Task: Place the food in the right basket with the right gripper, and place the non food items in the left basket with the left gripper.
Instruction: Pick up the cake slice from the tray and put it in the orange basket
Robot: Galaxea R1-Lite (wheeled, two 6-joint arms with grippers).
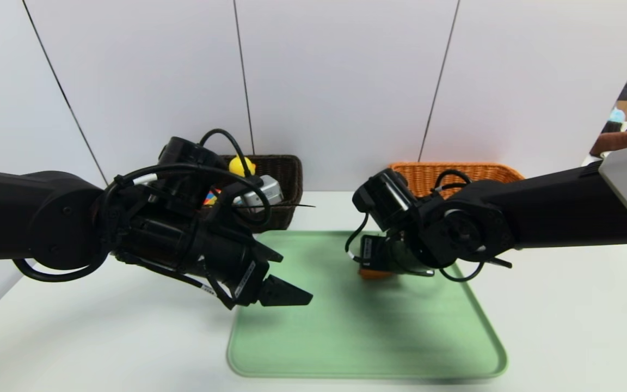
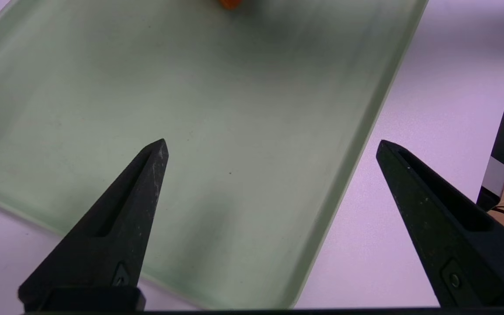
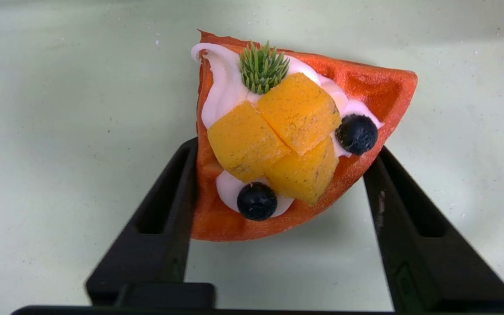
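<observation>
The right gripper (image 3: 278, 175) was down on the green tray (image 1: 368, 348) with its fingers closing around the toy pastry (image 3: 287, 144), which sat between them on the tray, seemingly about to be gripped for lifting to the orange basket (image 1: 455, 171) beyond it. The left gripper (image 2: 271, 148) hung wide open and empty over the tray's left side, likely idle since the duck (image 1: 241, 165) and cube (image 1: 211, 197) lay behind it in the dark basket (image 1: 286, 179).

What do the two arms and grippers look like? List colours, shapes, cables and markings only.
Both arms are thick, matte black, with round joint housings. Loose black cables loop around each wrist; the left also carries a white cable section. The left gripper and right gripper have black, tapered, wedge-shaped fingers with recessed slots. Small white labels sit near both wrists.
</observation>
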